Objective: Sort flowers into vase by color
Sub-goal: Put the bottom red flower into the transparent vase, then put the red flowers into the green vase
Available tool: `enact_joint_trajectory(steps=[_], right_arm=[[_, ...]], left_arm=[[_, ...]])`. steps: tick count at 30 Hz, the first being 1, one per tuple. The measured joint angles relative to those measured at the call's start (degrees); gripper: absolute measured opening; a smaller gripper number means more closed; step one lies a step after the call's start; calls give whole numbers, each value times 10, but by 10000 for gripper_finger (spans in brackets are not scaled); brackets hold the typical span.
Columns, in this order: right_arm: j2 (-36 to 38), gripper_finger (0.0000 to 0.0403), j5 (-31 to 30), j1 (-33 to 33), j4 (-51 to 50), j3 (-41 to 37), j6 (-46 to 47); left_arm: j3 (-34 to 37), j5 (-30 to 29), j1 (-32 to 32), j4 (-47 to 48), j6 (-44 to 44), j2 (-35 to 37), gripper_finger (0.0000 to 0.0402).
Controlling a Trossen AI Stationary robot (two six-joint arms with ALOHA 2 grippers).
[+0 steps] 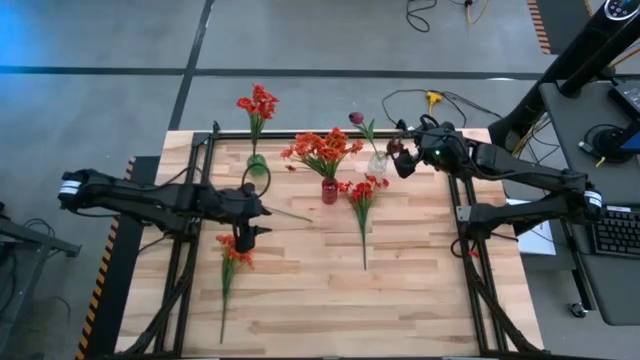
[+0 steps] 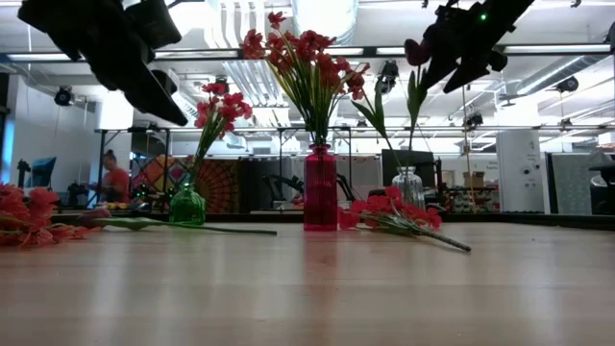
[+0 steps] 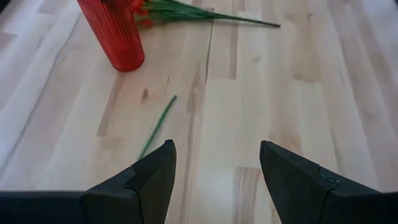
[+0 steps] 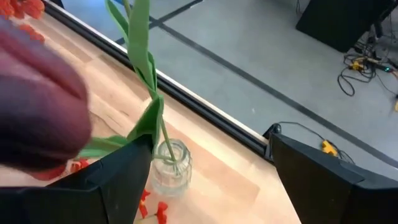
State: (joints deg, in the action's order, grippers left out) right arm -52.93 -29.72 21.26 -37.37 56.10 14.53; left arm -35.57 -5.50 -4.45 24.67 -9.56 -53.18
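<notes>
Even overhead lighting, soft shadows on the table. Low view backlit by ceiling lights, arms silhouetted. Maroon bloom blurred, probably too close.

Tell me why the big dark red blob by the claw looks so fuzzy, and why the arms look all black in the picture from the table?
In the right wrist view the maroon bloom sits too close to the camera, so it blurs, while the clear vase farther off stays sharper. In the low view bright ceiling lights behind the left claw and right claw turn them into dark silhouettes.
</notes>
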Motion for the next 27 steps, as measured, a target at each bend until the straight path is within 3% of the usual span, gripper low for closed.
enact_joint_trajectory(steps=[11, 21, 23, 27], right_arm=[[0, 322, 32, 0, -17, 12, 10], [0, 322, 34, 0, -204, 73, 100], [0, 324, 60, 0, -234, 79, 126], [0, 323, 180, -5, -273, 71, 184]], left_arm=[[-11, 0, 0, -22, 18, 8, 215], [-13, 0, 0, -24, 24, 29, 215], [-12, 0, 0, -26, 13, 26, 215], [-11, 0, 0, -26, -3, 11, 215]])
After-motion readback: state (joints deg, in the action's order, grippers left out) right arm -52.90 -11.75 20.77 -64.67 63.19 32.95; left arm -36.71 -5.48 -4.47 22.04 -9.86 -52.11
